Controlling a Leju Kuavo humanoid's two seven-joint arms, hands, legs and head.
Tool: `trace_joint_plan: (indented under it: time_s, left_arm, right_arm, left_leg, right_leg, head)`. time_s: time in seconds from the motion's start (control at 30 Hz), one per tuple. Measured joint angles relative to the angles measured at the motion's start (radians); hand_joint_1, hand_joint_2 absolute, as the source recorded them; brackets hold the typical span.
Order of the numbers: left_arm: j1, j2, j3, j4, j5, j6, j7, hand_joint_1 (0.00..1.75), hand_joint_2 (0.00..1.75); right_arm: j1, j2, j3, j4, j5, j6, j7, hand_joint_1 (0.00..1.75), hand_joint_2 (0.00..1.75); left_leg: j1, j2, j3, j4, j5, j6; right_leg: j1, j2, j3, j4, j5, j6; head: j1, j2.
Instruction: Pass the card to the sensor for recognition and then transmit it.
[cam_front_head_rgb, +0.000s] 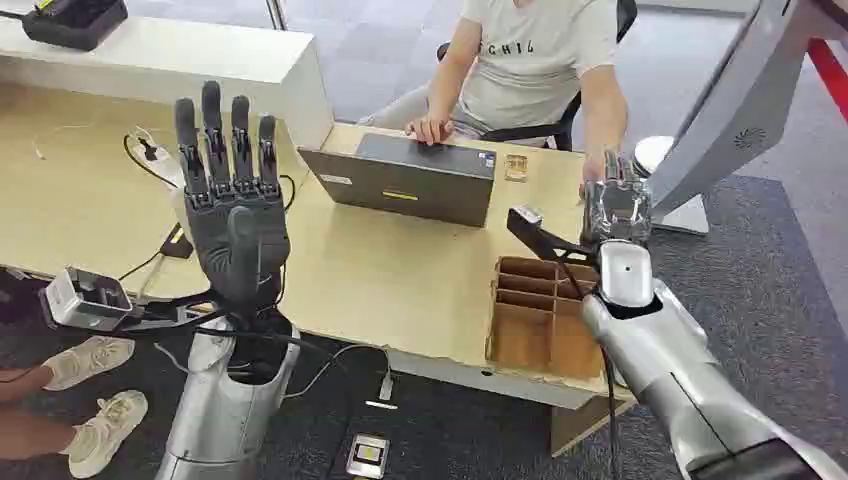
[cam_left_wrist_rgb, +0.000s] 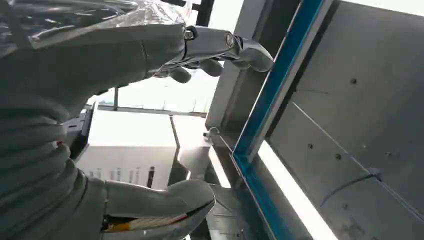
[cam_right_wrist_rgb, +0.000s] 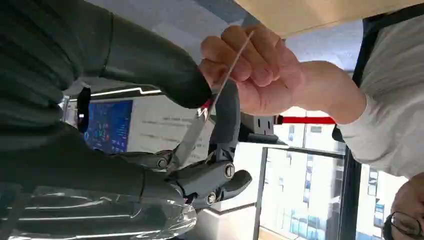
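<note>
Left hand (cam_front_head_rgb: 232, 205) raised upright over desk (cam_front_head_rgb: 380, 270), fingers straight and apart, holding nothing. Right hand (cam_front_head_rgb: 616, 208) extended toward seated person, thumb and finger pinching card (cam_right_wrist_rgb: 210, 107); person's hand (cam_right_wrist_rgb: 252, 70) grips card's other end.

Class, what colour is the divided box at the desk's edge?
Brown, like cardboard: the box, seen best in the head view.

I stand in an office: a person (cam_front_head_rgb: 535, 60) at twelve o'clock works a laptop (cam_front_head_rgb: 405, 180) on a long wooden desk (cam_front_head_rgb: 380, 270).
</note>
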Motion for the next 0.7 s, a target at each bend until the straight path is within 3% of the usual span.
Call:
trace_joint_plan:
  time_s: [0.57, 0.7]
  left_arm:
    - [0.0, -0.002, 0.0, 0.0, -0.006, 0.003, 0.0, 0.0, 1.75]
    - [0.001, -0.002, 0.0, 0.0, -0.01, 0.016, 0.0, 0.0, 1.75]
  right_arm:
    - [0.026, -0.006, -0.003, 0.0, -0.024, -0.003, -0.02, 1.75, 1.75]
    - [0.031, -0.009, -0.009, 0.0, -0.058, -0.035, -0.041, 1.75, 1.75]
  left_leg:
    - [0.0, 0.0, 0.0, 0.0, 0.0, 0.0]
    - [0.0, 0.0, 0.0, 0.0, 0.0, 0.0]
  right_leg:
    - [0.0, 0.0, 0.0, 0.0, 0.0, 0.0]
    - [0.0, 0.0, 0.0, 0.0, 0.0, 0.0]
  head:
    - [0.0, 0.0]
    - [0.0, 0.0]
